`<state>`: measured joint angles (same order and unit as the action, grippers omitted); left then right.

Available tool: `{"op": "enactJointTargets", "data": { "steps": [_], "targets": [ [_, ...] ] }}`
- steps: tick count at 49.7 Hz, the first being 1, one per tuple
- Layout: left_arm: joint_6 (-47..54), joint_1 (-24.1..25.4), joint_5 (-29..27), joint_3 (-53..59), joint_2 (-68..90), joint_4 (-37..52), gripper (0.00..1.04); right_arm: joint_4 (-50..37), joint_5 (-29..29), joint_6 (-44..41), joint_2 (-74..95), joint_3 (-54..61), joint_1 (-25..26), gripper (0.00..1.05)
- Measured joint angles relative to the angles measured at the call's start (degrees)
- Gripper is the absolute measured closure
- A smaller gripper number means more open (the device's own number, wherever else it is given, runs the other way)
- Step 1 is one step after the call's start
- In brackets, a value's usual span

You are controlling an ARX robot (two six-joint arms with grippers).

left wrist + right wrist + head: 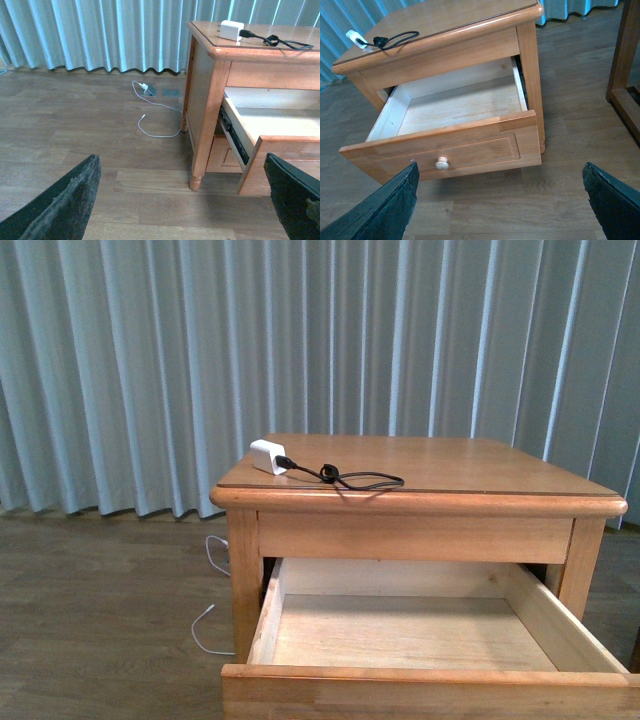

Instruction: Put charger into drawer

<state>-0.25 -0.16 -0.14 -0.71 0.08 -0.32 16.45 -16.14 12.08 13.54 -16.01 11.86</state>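
charger sits upper left of centre in the front view, at the left edge of the desk top, its black cable looped just beside it. drawer fills the lower frame, pulled wide open (round knob shows in the right wrist view). left fingers spread wide apart; right fingers spread wide too. thin white cable lies on the floor left of the desk.

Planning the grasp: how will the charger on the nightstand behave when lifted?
The charger block looks rigid, small, probably light; boxy, so unlikely to roll. Its black cable lies in loose loops, so likely floppy: it should trail behind and may snag the edge of the nightstand top before reaching the drawer.
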Motion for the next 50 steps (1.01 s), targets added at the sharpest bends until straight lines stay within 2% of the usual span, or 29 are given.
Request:
{"op": "enactJointTargets", "data": {
  "steps": [6, 10, 12, 14, 25, 32, 50],
  "targets": [
    [0.00, 0.00, 0.00, 0.00, 0.00, 0.00, 0.06, -1.68, 1.22, -0.68, -0.72, 0.66, -0.35, 0.10],
    [-0.02, 0.00, -0.02, 0.00, 0.00, 0.00, 0.06, -11.72, 7.72, -6.27, -4.33, 5.40, -2.82, 0.24],
    [-0.02, 0.00, 0.00, 0.00, 0.00, -0.02, 0.06, -13.88, 13.05, -8.20, -5.95, 6.75, -6.23, 0.32],
    [-0.02, 0.00, 0.00, 0.00, 0.00, 0.00, 0.06, -14.69, 15.43, -9.60, -6.99, 7.43, -10.03, 0.41],
    [0.00, 0.00, 0.02, 0.00, 0.00, 0.00, 0.06, -15.34, 15.96, -11.50, -8.79, 10.67, -11.58, 0.82],
    [0.00, 0.00, 0.00, 0.00, 0.00, 0.00, 0.06, -15.63, 15.96, -11.93, -9.60, 11.50, -11.58, 1.04],
    [0.00, 0.00, 0.00, 0.00, 0.00, 0.00, 0.06, -15.65, 16.06, -11.96, -9.92, 11.74, -11.63, 0.40]
  ]
}}
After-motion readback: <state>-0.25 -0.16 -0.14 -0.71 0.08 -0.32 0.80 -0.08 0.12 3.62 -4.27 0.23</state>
